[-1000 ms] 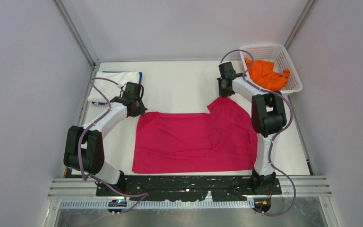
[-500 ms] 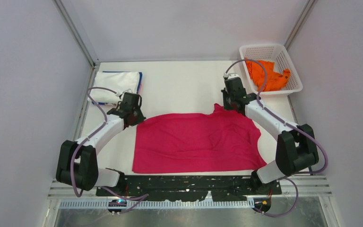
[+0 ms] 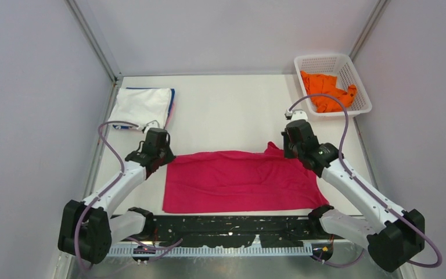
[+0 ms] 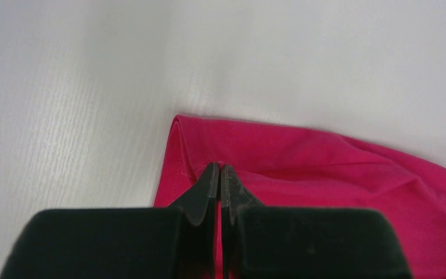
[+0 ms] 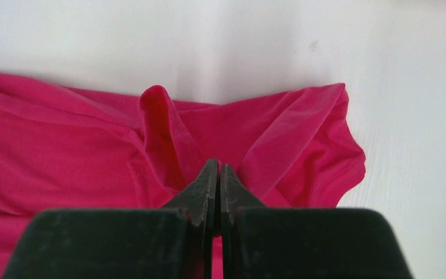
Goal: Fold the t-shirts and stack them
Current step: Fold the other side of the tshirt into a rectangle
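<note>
Both arms have drawn back toward the near edge since the earlier frame, dragging the far edge of the magenta t-shirt [image 3: 238, 185] with them. The cloth now covers a shorter band of the desk [image 3: 226, 110].

The left end effector [image 4: 219, 174] is pinched together on the shirt's far left corner. The right end effector [image 5: 219, 171] is likewise clamped on a raised ridge of cloth at the far right, near the sleeve. How many layers each pinch holds is hard to tell from the wrist views.

Step in hand is the first fold of the magenta t-shirt, far edge over toward the near hem, roughly midway. The shirt lies centre-near on the desk, with its near hem flat.

The next move likely calls for both arms to carry on evenly, lay the held edge down around the middle of the shirt, square it, then let go. The right side is bunched and may need smoothing.

A folded white t-shirt [image 3: 142, 103] sits far left as the stack. The orange t-shirt [image 3: 325, 92] waits in the basket [image 3: 332, 57], not yet folded.
</note>
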`<state>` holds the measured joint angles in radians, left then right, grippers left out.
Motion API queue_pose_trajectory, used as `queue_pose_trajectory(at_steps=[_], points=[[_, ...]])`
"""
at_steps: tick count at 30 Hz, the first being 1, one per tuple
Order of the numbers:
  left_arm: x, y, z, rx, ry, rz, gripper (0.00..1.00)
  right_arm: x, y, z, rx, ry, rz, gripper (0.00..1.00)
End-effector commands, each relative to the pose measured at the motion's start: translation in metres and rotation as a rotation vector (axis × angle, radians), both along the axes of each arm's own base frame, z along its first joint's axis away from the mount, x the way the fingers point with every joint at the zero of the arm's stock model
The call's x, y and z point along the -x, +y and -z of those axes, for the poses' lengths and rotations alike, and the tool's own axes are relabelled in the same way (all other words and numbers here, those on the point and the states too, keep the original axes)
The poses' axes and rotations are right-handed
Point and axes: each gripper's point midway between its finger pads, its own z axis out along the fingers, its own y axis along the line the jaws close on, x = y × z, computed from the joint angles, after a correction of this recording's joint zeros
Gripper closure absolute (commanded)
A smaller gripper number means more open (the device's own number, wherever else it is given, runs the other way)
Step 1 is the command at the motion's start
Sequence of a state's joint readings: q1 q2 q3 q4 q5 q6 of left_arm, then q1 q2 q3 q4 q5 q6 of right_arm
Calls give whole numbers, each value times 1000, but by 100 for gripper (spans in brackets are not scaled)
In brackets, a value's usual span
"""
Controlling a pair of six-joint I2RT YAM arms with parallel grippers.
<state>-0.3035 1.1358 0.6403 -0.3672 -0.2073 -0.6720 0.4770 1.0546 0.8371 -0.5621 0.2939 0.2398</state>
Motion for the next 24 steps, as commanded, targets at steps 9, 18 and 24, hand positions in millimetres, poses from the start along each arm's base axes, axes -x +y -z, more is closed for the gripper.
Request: queue_pose_trajectory(at_steps=[9,18,24], points=[[14,4,-4,47,-166,1,100,59,-10,16,-11,83,16,95],[32,20,10,42,-169,-92,100,92,-4,41,-99,168,19,88],[44,33,17,8,-111,-159,95,114,5,58,-128,297,21,80]])
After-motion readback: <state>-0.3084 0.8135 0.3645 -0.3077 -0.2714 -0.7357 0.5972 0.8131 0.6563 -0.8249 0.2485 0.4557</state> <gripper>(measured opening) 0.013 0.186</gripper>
